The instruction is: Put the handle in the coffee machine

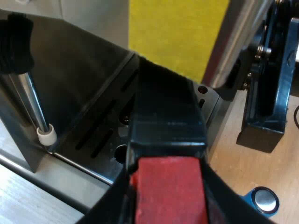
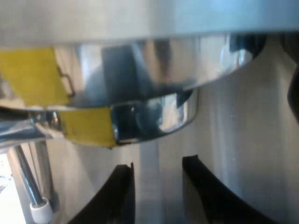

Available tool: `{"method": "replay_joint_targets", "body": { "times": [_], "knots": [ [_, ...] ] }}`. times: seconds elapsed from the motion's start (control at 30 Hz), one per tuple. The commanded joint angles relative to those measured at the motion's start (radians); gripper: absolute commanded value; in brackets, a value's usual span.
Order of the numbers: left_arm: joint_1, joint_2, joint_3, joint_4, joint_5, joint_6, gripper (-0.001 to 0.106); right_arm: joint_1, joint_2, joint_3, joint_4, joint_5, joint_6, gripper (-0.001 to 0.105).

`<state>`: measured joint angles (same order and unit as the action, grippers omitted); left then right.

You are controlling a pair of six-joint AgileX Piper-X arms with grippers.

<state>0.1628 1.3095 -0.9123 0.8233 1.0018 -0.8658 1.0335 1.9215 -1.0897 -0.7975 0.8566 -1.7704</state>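
Red-tipped handle (image 1: 166,112) sits clamped between the left gripper's (image 1: 168,196) black fingers (image 1: 229,203) — its dark shaft points at the espresso machine (image 1: 84,70) front, over the machine's slotted drip tray (image 1: 100,137) & near its steam wand (image 1: 32,105). Right gripper (image 2: 156,186) hangs w/ fingers apart, nothing btw them, close under the machine's shiny metal group head (image 2: 154,88) — a blue tamper (image 1: 264,200) lies beside the machine's base.
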Motion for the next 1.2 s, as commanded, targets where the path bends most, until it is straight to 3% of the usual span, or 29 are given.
{"method": "replay_joint_targets", "body": {
  "times": [0.03,0.5,0.6,1.03,1.2],
  "knots": [
    [-0.005,-0.032,-0.045,-0.080,0.232,-0.034,0.000,-0.006,-0.002,-0.016,-0.033,-0.009,-0.033,0.028],
    [-0.005,-0.030,-0.045,-0.080,0.232,-0.034,0.000,-0.006,-0.002,-0.042,-0.072,-0.004,-0.043,0.028],
    [-0.005,-0.030,-0.045,-0.080,0.232,-0.034,0.000,-0.006,-0.002,-0.049,-0.124,0.000,-0.105,0.028],
    [-0.005,-0.030,-0.045,-0.080,0.229,-0.034,0.000,-0.006,-0.002,-0.051,-0.195,0.000,-0.114,0.028],
    [-0.005,-0.030,-0.045,-0.080,0.173,-0.034,0.000,-0.006,-0.002,-0.051,-0.197,0.000,-0.112,0.028]
  ]
}}
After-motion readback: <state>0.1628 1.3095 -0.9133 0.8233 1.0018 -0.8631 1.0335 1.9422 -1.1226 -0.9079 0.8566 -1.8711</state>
